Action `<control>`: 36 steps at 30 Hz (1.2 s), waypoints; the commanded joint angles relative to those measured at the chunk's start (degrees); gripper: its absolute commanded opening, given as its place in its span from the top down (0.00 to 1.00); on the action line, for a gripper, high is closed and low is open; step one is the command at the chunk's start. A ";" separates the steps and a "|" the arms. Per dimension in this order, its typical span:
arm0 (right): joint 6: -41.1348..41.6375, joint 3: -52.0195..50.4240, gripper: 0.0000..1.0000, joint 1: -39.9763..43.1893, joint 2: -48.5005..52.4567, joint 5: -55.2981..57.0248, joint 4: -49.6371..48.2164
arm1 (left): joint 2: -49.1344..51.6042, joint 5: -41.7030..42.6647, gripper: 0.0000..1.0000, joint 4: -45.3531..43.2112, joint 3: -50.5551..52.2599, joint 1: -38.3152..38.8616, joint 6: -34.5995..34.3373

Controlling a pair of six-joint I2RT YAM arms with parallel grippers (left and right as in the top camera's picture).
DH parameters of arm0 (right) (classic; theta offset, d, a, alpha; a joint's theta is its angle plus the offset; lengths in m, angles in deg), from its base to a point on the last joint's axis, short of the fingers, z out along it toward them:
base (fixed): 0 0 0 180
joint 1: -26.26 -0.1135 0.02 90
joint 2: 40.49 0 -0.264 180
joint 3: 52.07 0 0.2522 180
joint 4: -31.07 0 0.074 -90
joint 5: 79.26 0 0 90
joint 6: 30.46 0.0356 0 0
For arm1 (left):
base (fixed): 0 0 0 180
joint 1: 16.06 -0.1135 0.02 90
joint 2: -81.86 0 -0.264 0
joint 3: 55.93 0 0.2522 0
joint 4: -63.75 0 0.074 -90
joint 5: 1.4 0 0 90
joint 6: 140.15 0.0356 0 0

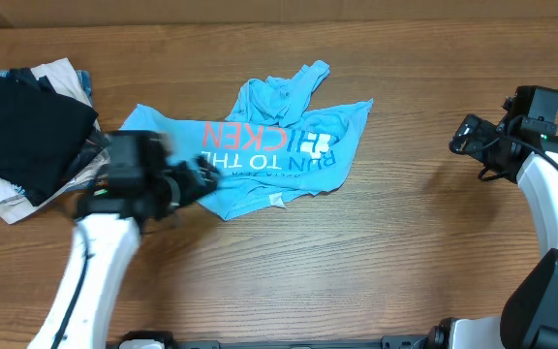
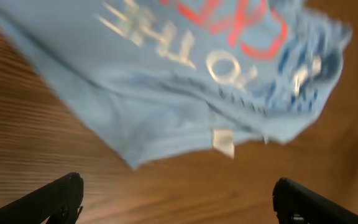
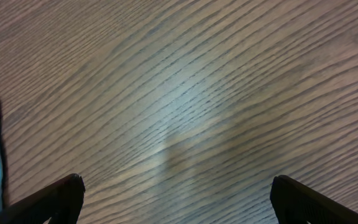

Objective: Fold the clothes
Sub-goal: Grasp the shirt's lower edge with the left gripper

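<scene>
T-shirt, sky-blue cotton, lies rumpled at the middle of the wood-grain table, lettering white and orange-red.
Left gripper hangs spread and empty over the near hem; blur smears it and the print. Right gripper, also spread and empty, is over bare wood well to the right, a blue sliver at its view's edge. Black folded garment tops a pale stack far left.

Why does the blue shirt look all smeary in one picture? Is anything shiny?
Left wrist view: the T-shirt is smeared by motion blur. Overhead view: the shirt looks sharp, but the left gripper is blurred. Right wrist view: a pale patch of glare sits on the wooden table.
</scene>
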 commanded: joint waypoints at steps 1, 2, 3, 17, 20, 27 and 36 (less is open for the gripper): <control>0.26 1.22 0.00 0.15 -1.68 -0.33 -0.13 | 5.62 0.00 0.00 0.44 0.11 7.43 -5.22; 0.28 1.22 0.00 0.15 -1.68 -0.33 -0.13 | 7.34 0.00 0.00 0.46 0.11 9.07 -7.04; 0.26 1.22 0.00 0.15 -1.68 -0.33 -0.13 | 9.53 -0.02 0.00 0.42 0.11 10.75 -9.49; 0.26 1.22 0.00 0.15 -1.68 -0.33 -0.09 | 22.64 -13.70 0.12 -7.32 0.09 13.79 -15.32; 0.26 1.22 0.00 0.15 -1.68 -0.33 -0.09 | 22.64 -15.91 0.29 -7.58 0.09 13.70 -15.30; 0.26 1.22 0.00 0.15 -1.68 -0.33 0.13 | 22.49 -16.57 0.96 -7.45 0.04 12.35 -15.04; 0.28 1.22 0.00 0.15 -1.68 -0.33 0.11 | 15.19 -29.62 0.96 2.43 -10.47 6.93 -2.12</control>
